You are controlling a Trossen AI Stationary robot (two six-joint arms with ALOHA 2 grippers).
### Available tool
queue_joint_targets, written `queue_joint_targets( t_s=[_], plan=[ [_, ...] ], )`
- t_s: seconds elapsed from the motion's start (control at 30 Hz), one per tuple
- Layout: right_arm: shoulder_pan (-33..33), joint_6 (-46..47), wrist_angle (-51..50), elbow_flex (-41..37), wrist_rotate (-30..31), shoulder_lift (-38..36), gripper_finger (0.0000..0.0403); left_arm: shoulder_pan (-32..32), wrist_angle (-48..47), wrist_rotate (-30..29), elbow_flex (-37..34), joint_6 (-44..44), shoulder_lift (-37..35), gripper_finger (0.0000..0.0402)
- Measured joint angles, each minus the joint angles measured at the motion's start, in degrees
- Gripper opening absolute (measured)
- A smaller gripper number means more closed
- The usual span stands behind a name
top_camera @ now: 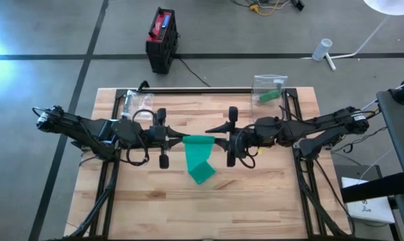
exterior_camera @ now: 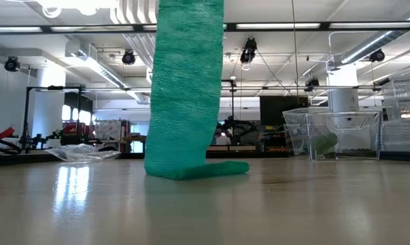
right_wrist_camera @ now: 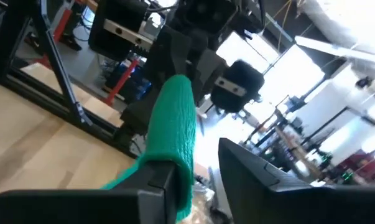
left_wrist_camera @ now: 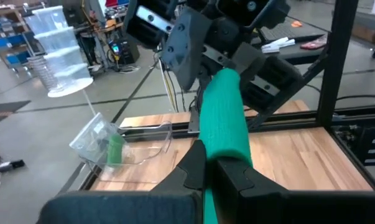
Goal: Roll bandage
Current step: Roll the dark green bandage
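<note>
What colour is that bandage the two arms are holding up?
Green; the bandage shows best in the low view, hanging down to the table.

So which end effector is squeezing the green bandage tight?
The left end effector: its fingers are pinched shut on the green bandage. The right end effector is at the other end, fingers apart with a clear gap.

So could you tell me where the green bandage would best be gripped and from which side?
Probably at the rolled top edge of the green bandage, from either end along its axis, as the left gripper does. That edge is a firm horizontal tube, while the tail hangs limp and folds on the wooden table, so it would likely crumple.
</note>
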Motion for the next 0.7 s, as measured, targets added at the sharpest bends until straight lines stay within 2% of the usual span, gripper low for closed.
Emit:
queue_joint_targets(
  t_s=[0.1, 0.23, 0.3, 0.53, 0.7],
  plan=[
    [0.02, 2.78, -0.84, 0.00, -0.02, 0.00, 0.0073, 0.00, -0.12, 0.00, -0.02, 0.20, 0.00, 0.0000],
    [0.02, 4.88, -0.99, 0.00, -0.02, 0.00, 0.0015, 0.00, 0.02, -0.07, -0.02, 1.80, -0.04, 0.0000],
    [0.02, 6.53, -0.63, 0.00, 0.00, 0.00, 0.0008, -0.02, 0.04, -0.04, -0.02, 2.38, -0.04, 0.0000],
    [-0.37, 16.24, 0.13, 0.00, -0.12, 0.00, 0.0068, -0.04, 1.18, -0.13, -0.95, 8.78, -0.11, 0.0000],
    [-0.46, 21.50, 0.46, 0.00, -0.52, 0.15, 0.0100, -0.04, 8.24, -2.23, -4.18, 16.33, -0.17, 0.0000]
  ],
)
